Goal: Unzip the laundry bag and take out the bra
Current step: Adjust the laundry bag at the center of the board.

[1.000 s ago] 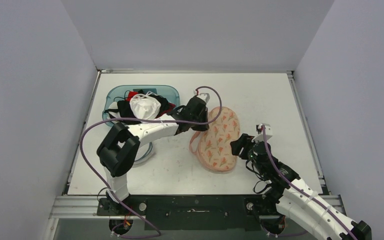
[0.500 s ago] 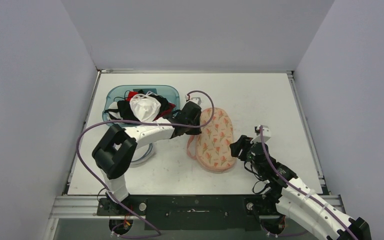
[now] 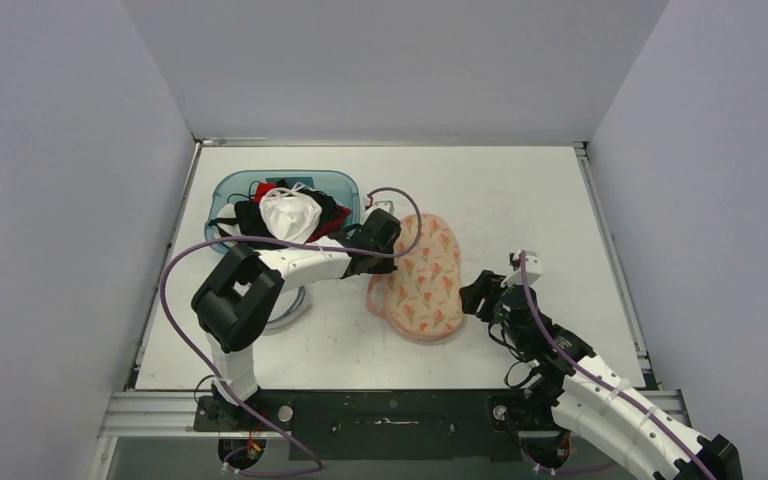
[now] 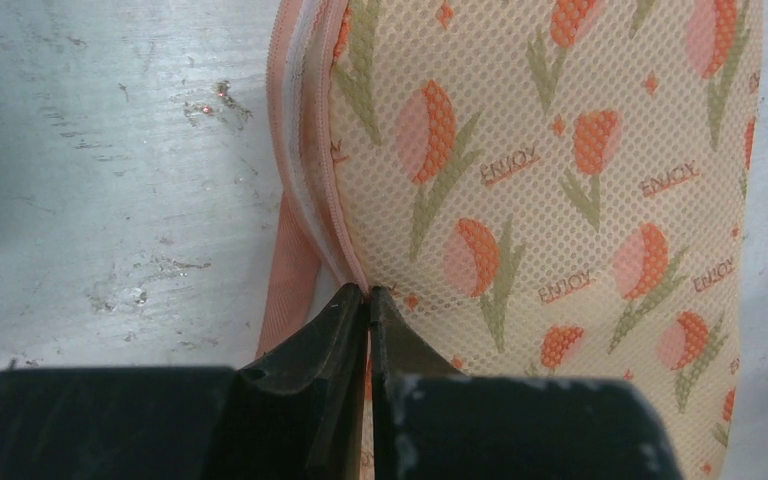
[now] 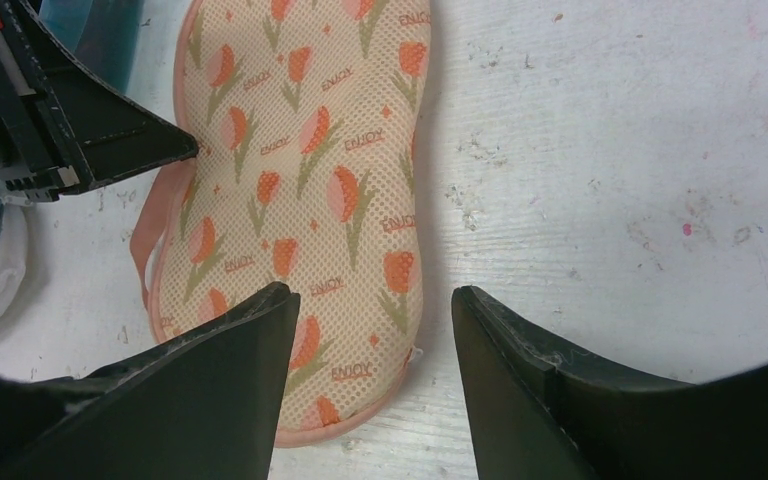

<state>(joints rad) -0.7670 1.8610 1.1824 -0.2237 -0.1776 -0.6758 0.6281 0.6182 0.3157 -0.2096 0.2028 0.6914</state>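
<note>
Your left claw (image 4: 370, 296) is pinched shut on the zip (image 4: 312, 190) of the laundry bag (image 3: 423, 285), which lies flat on the surface (image 3: 530, 200). Pull slowly along the edge. Press your half-wide, empty right claw (image 5: 372, 294) down so the bag does not slide.

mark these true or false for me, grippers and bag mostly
1. The left gripper is closed at the laundry bag's zippered edge. True.
2. The right gripper is clamped on the bag. False: its jaws stand open above the bag's near end, gripping nothing.
3. The bag lies inside the blue basin. False: it lies on the table, beside the basin.
4. The basin holds a pile of clothes. True.
5. The bag is plain white. False: it is peach mesh printed with tulips.
</note>
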